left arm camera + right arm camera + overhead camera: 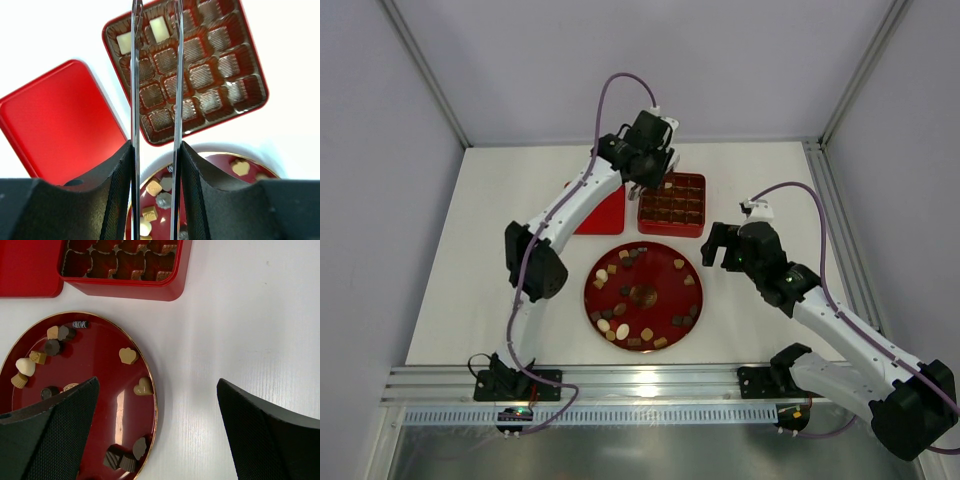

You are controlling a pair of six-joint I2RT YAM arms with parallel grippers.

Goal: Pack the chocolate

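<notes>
Desk; plate, centre; box, just beyond plate; left end effector, over box, blades narrowly parted, apparently empty; right end effector, beside plate, gaping, empty; chocolate, mostly scattered on plate, two cream pieces in box.

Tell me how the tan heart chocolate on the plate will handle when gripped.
The heart chocolate looks small and solid, so probably light and stiff. Its curved sides may slip when pinched. Lying flat on the glossy plate, it would likely slide rather than roll if pushed.

Left pincer overhangs box; plate approach open.
</notes>
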